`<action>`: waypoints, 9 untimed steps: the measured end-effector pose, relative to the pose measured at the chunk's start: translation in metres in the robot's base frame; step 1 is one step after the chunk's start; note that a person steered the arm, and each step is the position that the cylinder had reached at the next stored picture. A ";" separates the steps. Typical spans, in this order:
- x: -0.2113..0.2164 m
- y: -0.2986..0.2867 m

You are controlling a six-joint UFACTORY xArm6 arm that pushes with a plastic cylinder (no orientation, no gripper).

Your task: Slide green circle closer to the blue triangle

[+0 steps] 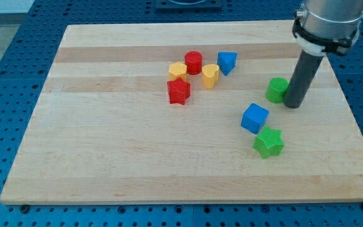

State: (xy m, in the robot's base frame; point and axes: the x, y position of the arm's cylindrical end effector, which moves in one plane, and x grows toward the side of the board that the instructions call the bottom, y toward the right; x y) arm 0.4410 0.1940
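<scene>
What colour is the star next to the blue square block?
Green star, clearest in the camera view.

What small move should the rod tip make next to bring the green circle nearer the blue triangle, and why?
Probably push toward the view's upper left: my tip sits right beside the green circle, on its right, and the blue triangle lies up-left of it.

My tip low on the board, rod upright, upper right

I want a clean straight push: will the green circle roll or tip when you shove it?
Probably neither: the green circle looks squat and flat-based, so it should slide on the smooth board. Its round side may slip off my tip, which sits at its right, if I push off-centre.
</scene>
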 end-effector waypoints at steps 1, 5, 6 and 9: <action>-0.012 0.000; -0.033 -0.038; -0.033 -0.046; -0.039 -0.052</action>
